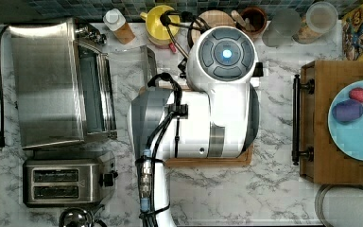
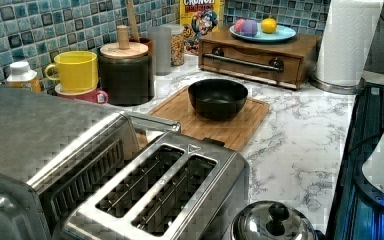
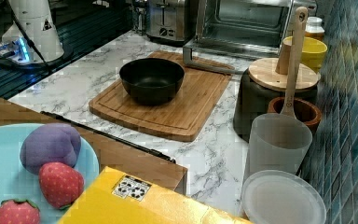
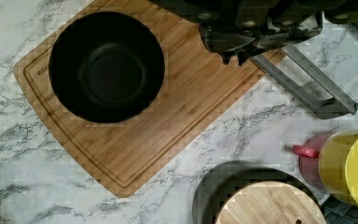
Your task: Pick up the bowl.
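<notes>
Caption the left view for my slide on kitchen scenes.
Empty black bowl on a board, toaster in front.

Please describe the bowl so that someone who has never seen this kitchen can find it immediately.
Look at the marble counter, where a bamboo cutting board lies in front of the open toaster oven. The bowl stands upright on this board, alone and empty. It is round, black and glossy, without a handle, unlike the yellow cup behind it.

the cereal box (image 2: 198, 20) reads "crunch".
</notes>
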Available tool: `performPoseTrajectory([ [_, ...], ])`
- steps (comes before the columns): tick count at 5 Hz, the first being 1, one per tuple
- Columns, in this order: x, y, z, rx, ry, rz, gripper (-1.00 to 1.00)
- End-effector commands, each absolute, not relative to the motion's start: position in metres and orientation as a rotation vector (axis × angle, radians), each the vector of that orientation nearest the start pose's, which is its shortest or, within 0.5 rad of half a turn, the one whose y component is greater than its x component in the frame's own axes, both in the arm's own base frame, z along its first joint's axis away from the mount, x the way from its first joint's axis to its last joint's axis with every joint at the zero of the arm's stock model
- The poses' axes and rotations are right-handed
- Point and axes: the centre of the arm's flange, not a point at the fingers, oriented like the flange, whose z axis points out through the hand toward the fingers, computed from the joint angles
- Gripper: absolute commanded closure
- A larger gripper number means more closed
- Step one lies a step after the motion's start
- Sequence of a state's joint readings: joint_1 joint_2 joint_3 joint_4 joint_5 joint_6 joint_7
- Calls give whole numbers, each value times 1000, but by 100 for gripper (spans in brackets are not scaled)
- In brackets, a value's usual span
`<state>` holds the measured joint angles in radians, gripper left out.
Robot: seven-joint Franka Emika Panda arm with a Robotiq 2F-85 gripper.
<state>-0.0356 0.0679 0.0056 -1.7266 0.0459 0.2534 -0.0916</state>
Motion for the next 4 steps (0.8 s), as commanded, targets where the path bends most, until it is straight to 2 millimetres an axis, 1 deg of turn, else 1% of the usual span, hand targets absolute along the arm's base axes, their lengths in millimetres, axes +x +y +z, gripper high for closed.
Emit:
performPoseTrajectory([
  [1,593,-13,550,-2878,1084,-76,100],
  [2,570,-34,527,-2875,1090,-57,100],
  [3,542,-61,500,-2857,1146,-82,100],
  [4,517,-78,481,-2867,1183,-72,100],
])
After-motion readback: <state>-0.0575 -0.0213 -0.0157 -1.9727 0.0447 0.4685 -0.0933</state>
